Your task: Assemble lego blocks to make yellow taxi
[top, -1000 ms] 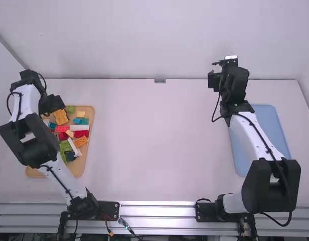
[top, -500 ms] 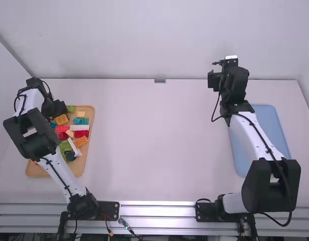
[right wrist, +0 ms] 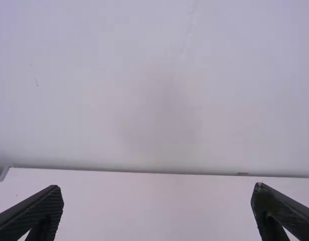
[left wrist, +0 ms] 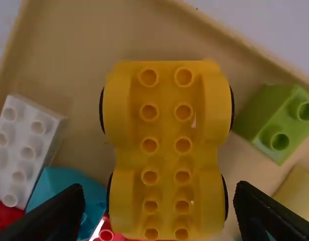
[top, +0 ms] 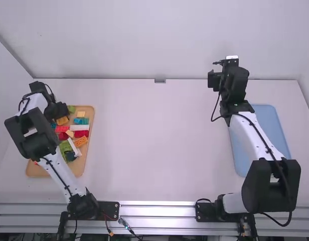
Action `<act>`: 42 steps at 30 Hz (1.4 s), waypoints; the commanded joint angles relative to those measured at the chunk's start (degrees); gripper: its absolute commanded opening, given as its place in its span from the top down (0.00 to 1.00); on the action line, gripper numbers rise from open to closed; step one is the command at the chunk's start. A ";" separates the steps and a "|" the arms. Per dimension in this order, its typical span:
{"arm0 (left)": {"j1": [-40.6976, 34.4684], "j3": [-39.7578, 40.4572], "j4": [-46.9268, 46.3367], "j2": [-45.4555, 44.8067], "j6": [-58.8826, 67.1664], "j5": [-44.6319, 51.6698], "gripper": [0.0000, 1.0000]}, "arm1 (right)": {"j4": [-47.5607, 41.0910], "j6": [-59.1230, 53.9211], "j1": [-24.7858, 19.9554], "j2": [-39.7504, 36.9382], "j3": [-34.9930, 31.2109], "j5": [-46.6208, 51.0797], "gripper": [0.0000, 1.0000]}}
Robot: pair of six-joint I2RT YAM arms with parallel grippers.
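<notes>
My left gripper (top: 58,111) hangs low over the far part of the wooden tray. In the left wrist view the left gripper (left wrist: 159,213) stands open, a finger on each side of a yellow car base (left wrist: 166,145) with studs and black wheels; neither finger touches it. Around it lie a white brick (left wrist: 24,150), a green brick (left wrist: 277,123), a blue brick (left wrist: 69,191) and a red brick (left wrist: 107,233). Toward the table's far edge, my right gripper (top: 214,80) is raised at the right. The right gripper (right wrist: 157,211) is open with nothing between its fingers in its wrist view.
The wooden tray (top: 89,165) at the left holds several more bricks, among them an orange brick (top: 81,142) and a long white brick (top: 80,127). A blue mat (top: 275,130) lies at the right, partly under the right arm. A wall (top: 159,40) rises behind the table.
The left arm has shifted a little to the right, bringing its gripper over the yellow car base and covering more of it. The right arm has kept still.
</notes>
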 commanded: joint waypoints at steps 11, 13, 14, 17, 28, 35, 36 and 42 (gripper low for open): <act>-0.13 -5.57 5.18 1.03 0.68 0.68 0.33 | 0.35 0.59 0.28 0.42 2.19 -0.09 0.01; -0.04 -5.62 5.29 1.05 0.61 0.66 0.37 | 0.35 0.55 0.28 0.42 2.19 -0.04 0.01; 0.11 -5.62 5.38 1.03 0.52 0.66 0.39 | 0.33 0.57 0.28 0.42 2.19 -0.09 0.01; -0.17 -5.22 5.79 1.03 0.57 0.63 0.50 | 0.33 0.52 0.28 0.42 2.19 -0.07 0.01; -3.93 -4.07 -2.01 -11.93 3.06 0.66 0.87 | 0.55 0.13 0.28 0.42 2.19 -0.07 0.01; -18.80 -12.96 -5.77 -25.70 24.04 6.43 0.95 | 0.02 0.15 0.28 0.42 2.19 -0.07 0.01; -21.51 -13.55 -7.37 -26.27 27.69 7.19 0.95 | -0.11 0.15 0.28 0.42 2.19 -0.02 0.01; -42.42 -16.57 -18.32 -26.23 47.04 7.45 0.92 | -0.04 -0.09 0.28 0.42 2.19 -0.07 0.01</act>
